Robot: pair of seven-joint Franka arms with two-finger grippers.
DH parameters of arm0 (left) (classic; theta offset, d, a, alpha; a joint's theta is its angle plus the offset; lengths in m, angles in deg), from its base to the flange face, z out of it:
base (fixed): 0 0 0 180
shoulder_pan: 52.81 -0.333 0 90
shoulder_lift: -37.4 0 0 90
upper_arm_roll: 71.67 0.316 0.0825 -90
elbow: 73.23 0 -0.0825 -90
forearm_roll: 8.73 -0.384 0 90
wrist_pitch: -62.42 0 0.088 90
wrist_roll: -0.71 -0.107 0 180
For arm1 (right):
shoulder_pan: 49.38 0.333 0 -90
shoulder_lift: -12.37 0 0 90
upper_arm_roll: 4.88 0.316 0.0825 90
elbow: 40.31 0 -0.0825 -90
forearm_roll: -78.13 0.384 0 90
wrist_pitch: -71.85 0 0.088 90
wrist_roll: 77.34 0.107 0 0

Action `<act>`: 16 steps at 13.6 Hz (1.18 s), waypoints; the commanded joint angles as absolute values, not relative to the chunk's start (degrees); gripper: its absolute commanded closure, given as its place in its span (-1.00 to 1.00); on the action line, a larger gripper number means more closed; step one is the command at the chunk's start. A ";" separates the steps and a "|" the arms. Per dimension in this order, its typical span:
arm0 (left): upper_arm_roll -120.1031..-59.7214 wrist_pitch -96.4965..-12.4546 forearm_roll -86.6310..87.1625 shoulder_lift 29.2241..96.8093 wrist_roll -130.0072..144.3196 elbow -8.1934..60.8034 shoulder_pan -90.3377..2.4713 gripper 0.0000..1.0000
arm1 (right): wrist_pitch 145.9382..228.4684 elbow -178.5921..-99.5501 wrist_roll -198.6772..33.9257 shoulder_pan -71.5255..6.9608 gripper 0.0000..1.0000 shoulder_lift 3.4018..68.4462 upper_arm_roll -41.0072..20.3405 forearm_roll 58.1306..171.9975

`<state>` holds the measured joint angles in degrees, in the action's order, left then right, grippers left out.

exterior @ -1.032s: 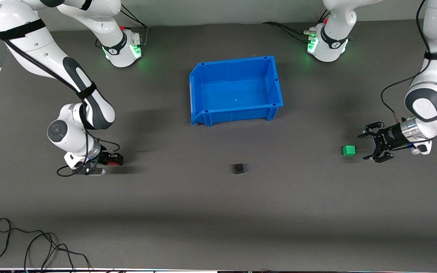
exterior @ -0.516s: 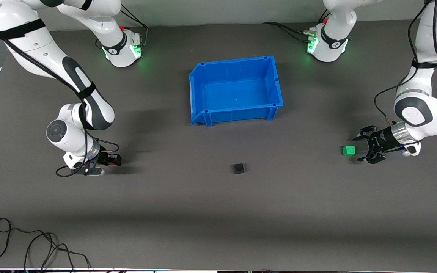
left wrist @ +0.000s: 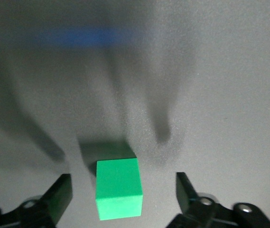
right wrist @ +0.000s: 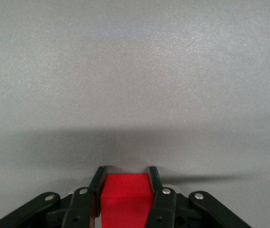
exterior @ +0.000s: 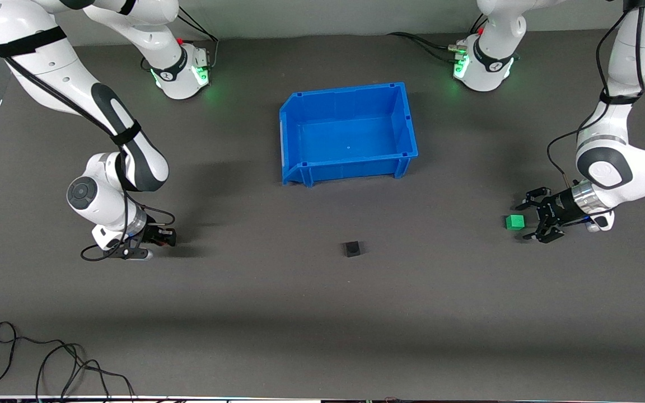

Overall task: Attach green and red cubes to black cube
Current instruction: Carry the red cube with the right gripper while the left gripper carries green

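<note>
The green cube (exterior: 515,222) sits on the dark table toward the left arm's end. My left gripper (exterior: 525,219) is open and low at the cube. In the left wrist view the green cube (left wrist: 118,189) lies between the spread fingertips of the left gripper (left wrist: 121,183), with gaps on both sides. My right gripper (exterior: 167,237) is low over the table toward the right arm's end. In the right wrist view the right gripper (right wrist: 125,176) is shut on the red cube (right wrist: 124,197). The black cube (exterior: 351,248) sits alone mid-table.
A blue bin (exterior: 350,168), empty, stands farther from the front camera than the black cube. Loose black cables (exterior: 48,364) lie at the table's near edge toward the right arm's end.
My left gripper has moved in toward the green cube, and its open fingers now flank it. My right gripper has shifted slightly with the red cube. The cubes on the table have not moved.
</note>
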<state>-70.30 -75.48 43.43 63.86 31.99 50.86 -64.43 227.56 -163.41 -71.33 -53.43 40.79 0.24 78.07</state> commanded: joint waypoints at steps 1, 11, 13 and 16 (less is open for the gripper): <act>-70.09 -76.27 44.89 63.76 30.32 51.40 -63.88 0.24 | 227.33 -162.75 -64.98 -52.63 1.00 40.32 0.21 79.01; -70.01 -70.13 41.74 61.04 39.44 45.00 -62.49 1.00 | 210.63 -147.02 -16.38 -39.28 1.00 42.34 -0.05 78.31; -70.09 -69.68 39.45 61.04 45.24 42.79 -59.94 1.00 | 210.28 -143.78 -4.55 -37.62 1.00 43.74 0.04 78.05; -70.00 -70.72 39.17 61.04 51.49 41.29 -54.15 1.00 | 203.62 -134.38 14.08 -33.04 1.00 48.22 -0.14 73.94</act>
